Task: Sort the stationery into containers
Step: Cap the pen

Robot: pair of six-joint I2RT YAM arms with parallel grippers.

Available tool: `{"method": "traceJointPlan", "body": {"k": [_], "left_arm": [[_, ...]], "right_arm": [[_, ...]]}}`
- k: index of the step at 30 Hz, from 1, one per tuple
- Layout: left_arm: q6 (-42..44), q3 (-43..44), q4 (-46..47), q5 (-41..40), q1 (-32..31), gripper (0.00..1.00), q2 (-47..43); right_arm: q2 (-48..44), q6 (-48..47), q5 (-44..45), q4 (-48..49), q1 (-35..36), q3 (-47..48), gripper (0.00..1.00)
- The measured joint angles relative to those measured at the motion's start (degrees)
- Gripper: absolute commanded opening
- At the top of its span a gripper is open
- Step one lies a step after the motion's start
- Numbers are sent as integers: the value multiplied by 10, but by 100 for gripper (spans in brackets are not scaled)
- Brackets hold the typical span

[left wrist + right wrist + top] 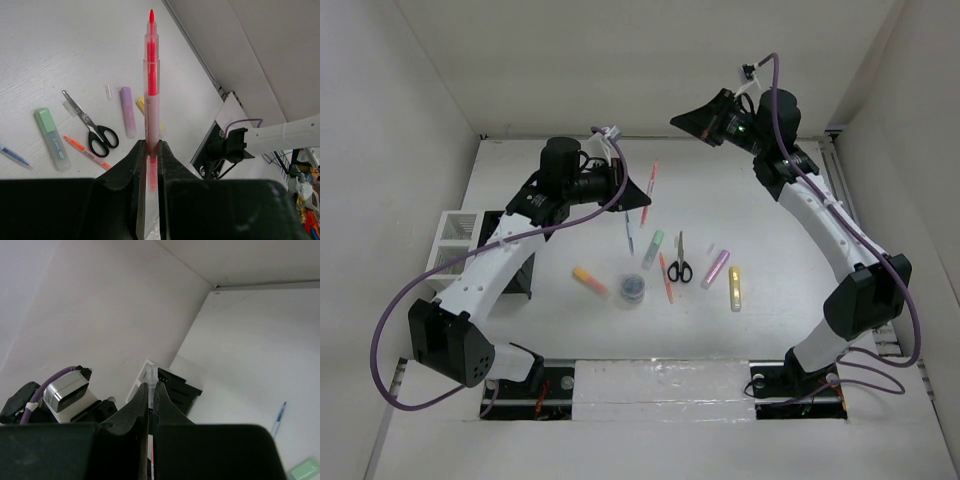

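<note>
My left gripper is shut on a red pen, which points away from the jaws with its bare tip showing. It hovers above the table's middle. My right gripper, raised at the back, is shut on a small clear cap. On the table lie a blue pen, green highlighter, scissors, orange pen, pink highlighter, yellow highlighter, orange highlighter and a round tub. The white mesh organiser and black holder stand at the left.
My left arm crosses over the black holder and hides part of it. A tiny clear piece lies beside the pink highlighter. White walls close the table on three sides. My right arm's base is at the near right.
</note>
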Motion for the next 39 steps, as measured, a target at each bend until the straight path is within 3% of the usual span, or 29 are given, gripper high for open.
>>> {"method": "traceJointPlan", "body": {"k": [21,39], "left_arm": [[10,-2,23,13,0,0,0],[10,-7,25,10,0,0,0]], "right_arm": [[-43,59,-24,103,42,-133,0],[-61,125,9,339,35,-247,0]]}}
